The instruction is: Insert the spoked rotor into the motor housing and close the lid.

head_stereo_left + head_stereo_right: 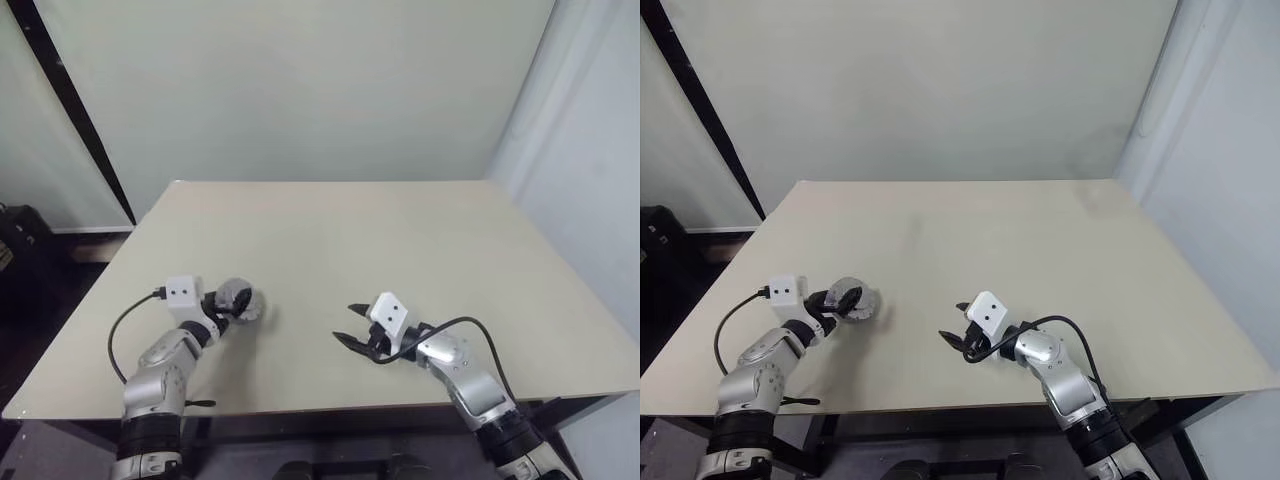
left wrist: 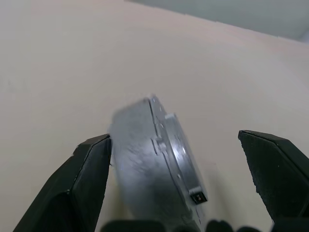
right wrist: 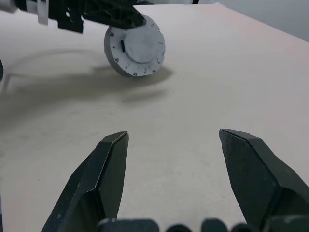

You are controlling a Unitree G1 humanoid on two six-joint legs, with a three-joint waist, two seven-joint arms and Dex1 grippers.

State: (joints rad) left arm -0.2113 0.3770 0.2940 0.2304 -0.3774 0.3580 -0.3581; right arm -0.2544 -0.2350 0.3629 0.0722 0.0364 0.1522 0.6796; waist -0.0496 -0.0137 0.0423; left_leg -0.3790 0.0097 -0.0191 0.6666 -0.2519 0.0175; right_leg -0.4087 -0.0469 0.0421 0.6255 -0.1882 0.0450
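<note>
Closed grey round metal motor assembly (image 1: 240,299), on edge at left gripper (image 1: 228,305); task judged near done.
Head views: assembly on beige table (image 1: 330,240). Left wrist: jaws spread wide, assembly between, one finger (image 2: 79,181) touching. Right wrist: right gripper (image 3: 169,159) open, empty, apart.

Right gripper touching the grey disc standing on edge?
Apart. The right wrist view shows bare table between the open right gripper and the grey disc.
</note>
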